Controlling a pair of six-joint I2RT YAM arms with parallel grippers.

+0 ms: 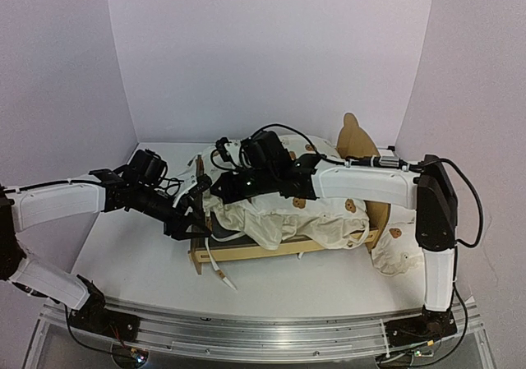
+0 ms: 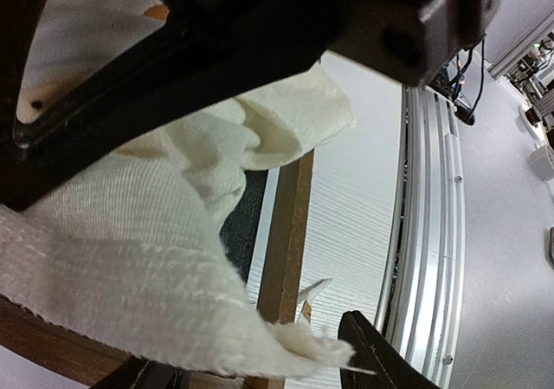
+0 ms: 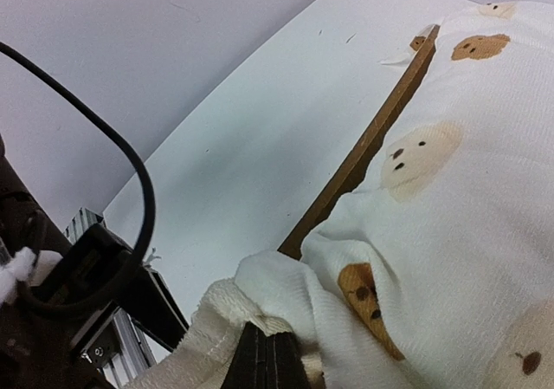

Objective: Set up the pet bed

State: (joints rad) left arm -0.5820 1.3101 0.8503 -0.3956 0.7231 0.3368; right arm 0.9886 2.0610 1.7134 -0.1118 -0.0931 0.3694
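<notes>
The pet bed (image 1: 271, 250) is a light plywood frame in the middle of the table, with its bear-eared headboard (image 1: 355, 139) at the far right. A cream bear-print cushion (image 1: 304, 213) lies bunched over it and hides most of the base. My right gripper (image 1: 215, 190) is shut on a fold of the cushion (image 3: 286, 289) near the bed's foot end, its fingers (image 3: 273, 359) pressed together. My left gripper (image 1: 191, 217) is at the foot end, open, with the cushion's frayed edge (image 2: 294, 346) lying between its jaws. The side rail (image 2: 286, 233) and dark base (image 2: 247, 220) show beneath.
A small ruffled bear-print pillow (image 1: 393, 246) lies on the table by the headboard end, under the right arm. A white cushion tie (image 1: 220, 272) trails onto the table in front of the bed. The aluminium rail (image 1: 263, 332) runs along the near edge. White walls close in the back and sides.
</notes>
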